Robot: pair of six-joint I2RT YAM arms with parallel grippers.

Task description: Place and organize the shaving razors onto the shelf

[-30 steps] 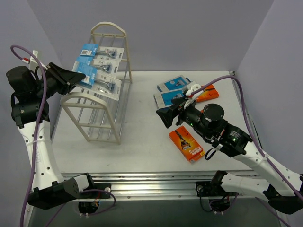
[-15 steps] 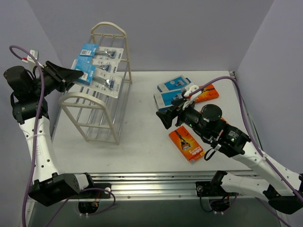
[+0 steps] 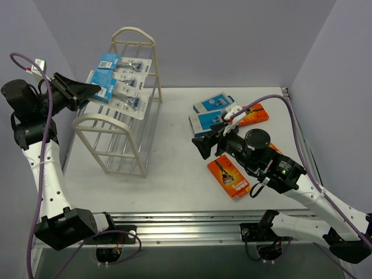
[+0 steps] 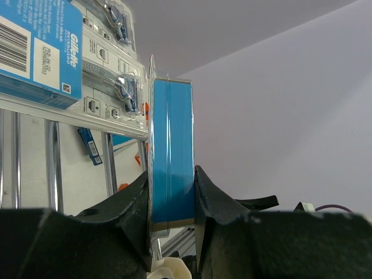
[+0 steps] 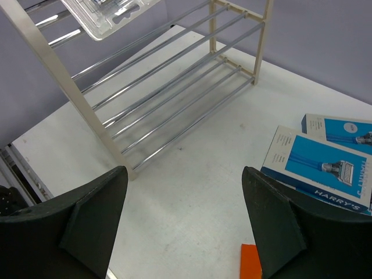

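Top external view: the left pincer point(image 3: 87, 90) is pinching the blue header of a blister-card razor pack point(image 3: 121, 100). The pack extends away from the pincer over the top tier of the shelf point(image 3: 108, 115), long axis across the rods and parallel to two packs further back (whether it rests on the rods cannot be told). The right pincer point(image 3: 200, 145) is spread and empty above the worktop point(image 3: 174, 168), the nearer arm to the blue-and-white boxes point(image 3: 210, 113) and the orange box point(image 3: 229, 177).

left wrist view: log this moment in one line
left gripper shut on blister pack | at shelf top tier | right gripper open over table
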